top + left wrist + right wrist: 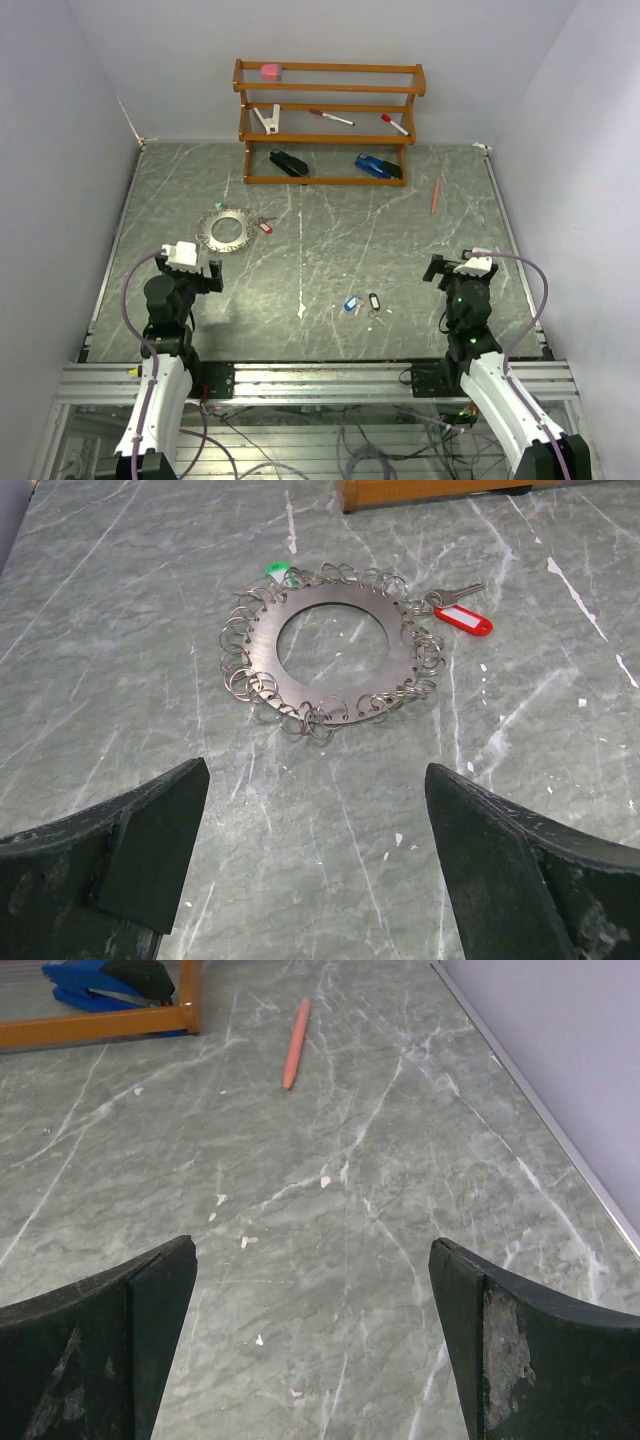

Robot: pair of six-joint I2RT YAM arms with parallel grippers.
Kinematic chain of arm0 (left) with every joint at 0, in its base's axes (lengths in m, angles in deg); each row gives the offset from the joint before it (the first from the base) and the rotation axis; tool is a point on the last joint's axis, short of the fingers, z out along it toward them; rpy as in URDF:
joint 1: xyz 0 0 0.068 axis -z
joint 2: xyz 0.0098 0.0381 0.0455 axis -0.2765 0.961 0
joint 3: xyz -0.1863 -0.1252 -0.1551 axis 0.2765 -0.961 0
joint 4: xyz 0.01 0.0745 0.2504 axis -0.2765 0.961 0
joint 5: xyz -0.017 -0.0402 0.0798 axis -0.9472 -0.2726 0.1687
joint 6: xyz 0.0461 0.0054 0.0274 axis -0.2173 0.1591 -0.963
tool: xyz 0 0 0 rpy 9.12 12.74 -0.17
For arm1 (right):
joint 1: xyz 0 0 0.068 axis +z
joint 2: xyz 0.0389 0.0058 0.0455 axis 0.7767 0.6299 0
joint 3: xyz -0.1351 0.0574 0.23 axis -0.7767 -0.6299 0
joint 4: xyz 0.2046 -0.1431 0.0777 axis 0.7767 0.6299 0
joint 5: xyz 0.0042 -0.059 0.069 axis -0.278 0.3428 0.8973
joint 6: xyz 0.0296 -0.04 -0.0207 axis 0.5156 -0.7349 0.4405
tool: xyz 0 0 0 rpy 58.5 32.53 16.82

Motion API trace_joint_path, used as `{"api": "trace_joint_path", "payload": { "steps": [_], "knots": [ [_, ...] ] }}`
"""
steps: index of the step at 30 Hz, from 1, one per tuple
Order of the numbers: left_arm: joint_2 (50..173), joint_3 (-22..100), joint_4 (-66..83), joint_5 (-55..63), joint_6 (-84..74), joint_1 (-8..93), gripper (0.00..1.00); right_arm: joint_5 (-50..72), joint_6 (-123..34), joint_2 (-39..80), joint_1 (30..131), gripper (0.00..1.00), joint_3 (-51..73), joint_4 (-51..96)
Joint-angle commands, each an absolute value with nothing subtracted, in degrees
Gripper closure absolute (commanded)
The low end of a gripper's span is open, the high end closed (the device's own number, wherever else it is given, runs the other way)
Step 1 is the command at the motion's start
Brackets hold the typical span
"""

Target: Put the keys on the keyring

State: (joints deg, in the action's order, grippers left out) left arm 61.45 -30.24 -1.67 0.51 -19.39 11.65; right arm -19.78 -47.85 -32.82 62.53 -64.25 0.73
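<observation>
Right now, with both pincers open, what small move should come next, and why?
Probably the left pincer should move toward the keyring: it lies loose, and that open pincer looks nearest it.

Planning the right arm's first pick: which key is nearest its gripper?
The black-tagged key, right of the blue-tagged key; the red-tagged key and green-tagged key lie by the keyring.

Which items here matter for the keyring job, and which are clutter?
Job: keyring; red-tagged key; green-tagged key; blue-tagged key; black-tagged key.
Lying about: wooden rack; black stapler; blue stapler; orange pencil; red-capped pens; pink eraser.
</observation>
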Motion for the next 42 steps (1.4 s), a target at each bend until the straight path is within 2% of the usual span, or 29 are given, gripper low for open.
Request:
{"api": "trace_joint_path", "payload": {
  "steps": [1, 12, 15, 25, 27, 28, 31, 33, 36, 40, 42],
  "knots": [
    [61.2, -30.4, -2.5, -0.4, -19.9, 12.0, 0.00, -19.9, -48.4, -33.5, 62.2, 0.00, -68.8, -0.5],
    [61.2, -30.5, -2.4, -0.4, -19.8, 12.0, 0.00, -19.8, -48.1, -33.5, 62.3, 0.00, -68.9, -0.4],
    [61.4, -30.5, -2.7, -0.3, -19.4, 11.9, 0.10, -20.8, -47.6, -34.0, 62.2, 0.00, -68.9, -0.1],
    [61.9, -27.6, -0.6, -4.6, -21.1, 11.9, 0.10, -27.4, -45.4, -35.0, 62.4, 0.00, -67.8, 1.8],
    [62.9, -22.6, 5.3, -8.8, -23.6, 11.9, 0.02, -27.7, -45.3, -34.3, 62.5, 0.00, -67.5, 1.8],
    [63.6, -19.0, 8.8, -11.1, -25.4, 11.9, 0.00, -27.9, -45.4, -33.9, 62.6, 0.00, -67.5, 1.5],
    [64.8, -10.2, 14.2, -14.5, -32.3, 11.9, 0.00, -28.4, -45.4, -33.6, 63.1, 0.00, -67.5, 1.3],
    [65.5, -7.3, 14.6, -11.8, -30.9, 11.9, 0.01, -28.4, -45.3, -33.5, 63.2, 0.00, -67.4, 1.4],
    [68.2, -3.7, 17.6, -14.4, -32.3, 11.9, 0.02, -28.4, -45.2, -34.3, 63.1, 0.00, -67.5, 1.9],
    [73.2, 0.5, 28.4, -23.0, -48.1, 11.9, 0.00, -28.4, -45.2, -34.0, 63.2, 0.00, -67.4, 1.9],
    [75.9, 0.4, 30.4, -22.6, -53.0, 11.9, 0.01, -28.4, -45.2, -33.9, 63.2, 0.00, -67.4, 1.8]
  ]
}}
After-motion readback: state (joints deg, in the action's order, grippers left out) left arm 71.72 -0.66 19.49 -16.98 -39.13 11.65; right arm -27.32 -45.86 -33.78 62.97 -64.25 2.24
